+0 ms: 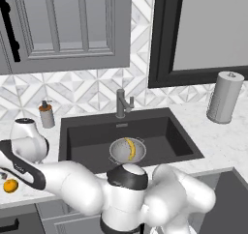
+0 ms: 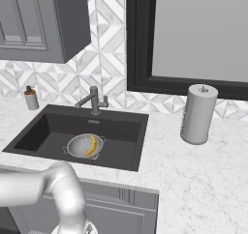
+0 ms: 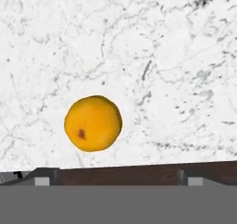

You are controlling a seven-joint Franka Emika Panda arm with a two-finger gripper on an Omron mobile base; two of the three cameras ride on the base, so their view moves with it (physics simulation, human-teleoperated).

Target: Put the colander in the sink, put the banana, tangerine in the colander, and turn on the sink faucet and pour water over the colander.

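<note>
While fingers [image 3: 113,179] stand wide apart, tangerine [image 3: 93,123] sits on counter [image 3: 176,56]; no writing legible.

You are looking at one sink [image 1: 87,136] sitting in one marble table [image 1: 227,141]. One colander [image 1: 127,150] is lying in that sink, and one banana [image 1: 131,148] is lying in the colander. One tangerine [image 3: 93,123] is resting on the table. One faucet [image 1: 121,104] is standing behind the sink, and one soap bottle [image 1: 46,114] is standing beside it. One paper towel roll [image 1: 225,97] is standing to the right. You are also seeing one wall cabinet [image 1: 63,25] and one dark-framed window [image 1: 208,30].
</note>
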